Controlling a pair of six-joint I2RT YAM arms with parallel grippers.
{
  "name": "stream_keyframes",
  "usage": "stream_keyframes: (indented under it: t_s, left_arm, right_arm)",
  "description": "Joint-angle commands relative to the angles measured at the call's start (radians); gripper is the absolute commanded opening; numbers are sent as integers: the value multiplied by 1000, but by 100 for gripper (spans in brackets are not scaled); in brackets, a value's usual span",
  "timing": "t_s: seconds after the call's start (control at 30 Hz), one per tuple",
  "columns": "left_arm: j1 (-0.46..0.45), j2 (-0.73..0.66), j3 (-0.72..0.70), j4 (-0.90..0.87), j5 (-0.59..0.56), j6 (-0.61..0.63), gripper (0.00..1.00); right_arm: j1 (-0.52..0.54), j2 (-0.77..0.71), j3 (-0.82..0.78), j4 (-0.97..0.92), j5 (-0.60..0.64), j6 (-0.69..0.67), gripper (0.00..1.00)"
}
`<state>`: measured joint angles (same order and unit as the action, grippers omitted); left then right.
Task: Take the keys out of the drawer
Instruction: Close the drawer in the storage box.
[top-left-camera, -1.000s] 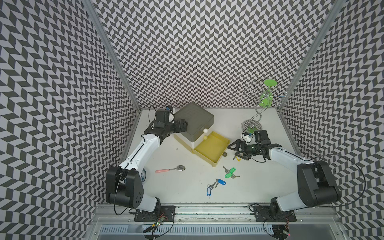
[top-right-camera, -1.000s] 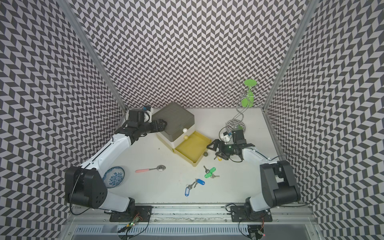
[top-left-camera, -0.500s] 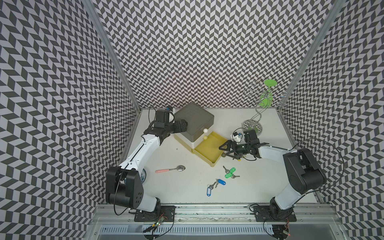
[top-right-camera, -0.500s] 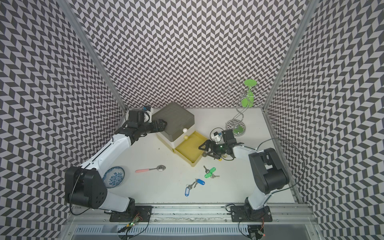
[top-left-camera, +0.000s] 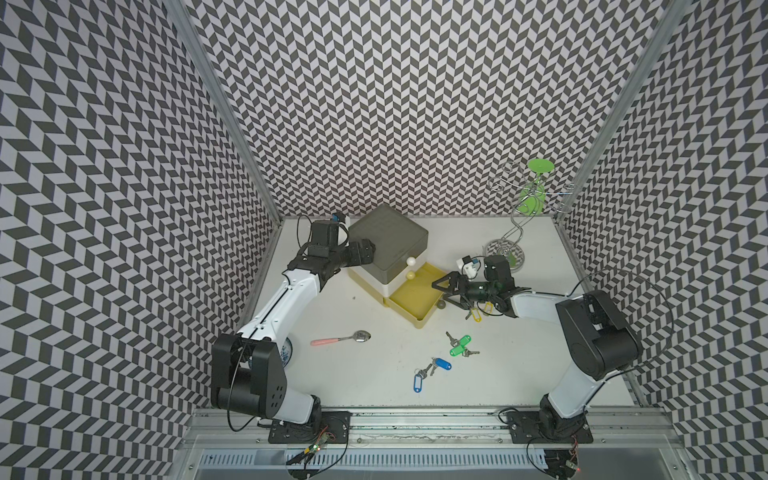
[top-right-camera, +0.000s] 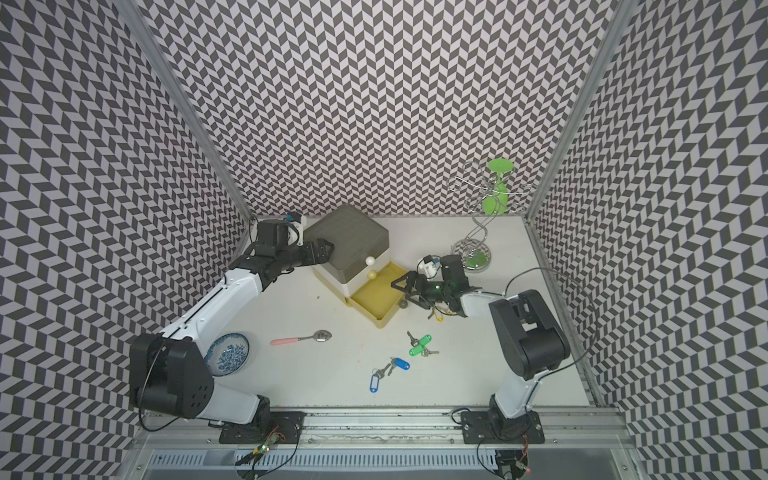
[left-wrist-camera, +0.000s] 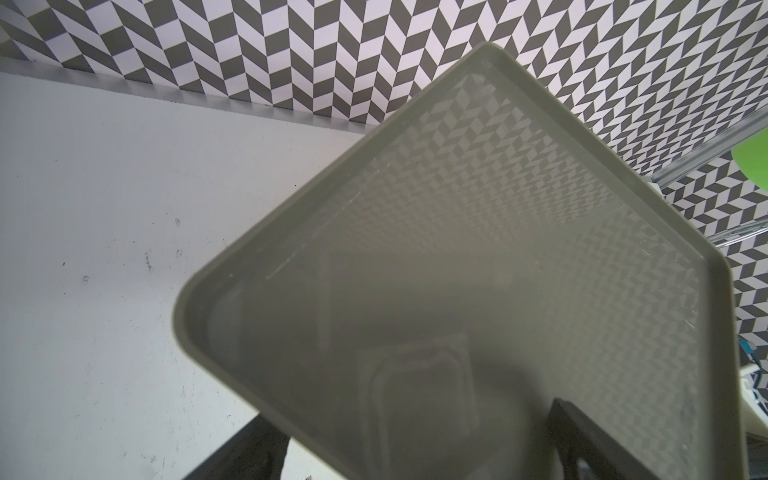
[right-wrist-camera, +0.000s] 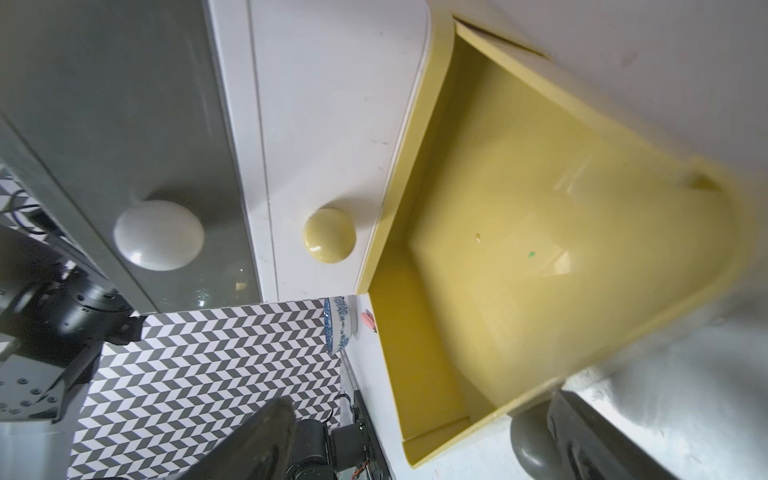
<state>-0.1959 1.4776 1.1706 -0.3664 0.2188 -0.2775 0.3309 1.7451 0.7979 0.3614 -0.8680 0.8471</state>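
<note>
Already the keys (top-left-camera: 460, 345) lay on the table (top-left-camera: 374, 386) outside the yellow drawer (top-left-camera: 411, 295) — yellow-tagged set under the right arm (top-left-camera: 536, 305), green and blue nearby. The right gripper (top-left-camera: 442, 291) gaped at the drawer's corner; the left gripper (top-left-camera: 366, 251), fingers spread, touched the cabinet (top-left-camera: 390, 235).

**Two high views, two close ones**

Both top views looked steeply down from above the front edge onto the whole desk (top-left-camera: 353, 390), facing the back wall (top-left-camera: 395, 104), and shared nearly the same scene. The left wrist camera sat very close over the grey top of the drawer unit (left-wrist-camera: 478, 270). The right wrist camera looked at close range into the open yellow drawer (right-wrist-camera: 540, 270), which both top views also showed.
</note>
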Motion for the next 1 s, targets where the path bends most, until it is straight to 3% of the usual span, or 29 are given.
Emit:
stream_keyframes:
  t_s: [0.0,0.43,0.8,0.97]
  left_arm:
    - [-31,63,-71,-168,21,81,100]
    - [-34,81,-70,-168,21,81,100]
    - [-35,100,-69,-169,19,85,100]
    - [-34,111,-65,-170,18,86,100]
  right_arm:
    - [7,34,-23,239,-25,77,100]
    - [25,164,-23,527,-58,207,100]
    - [56,399,-12,1135,-39,544,99]
    - [87,443,45,1095,-28,508,99]
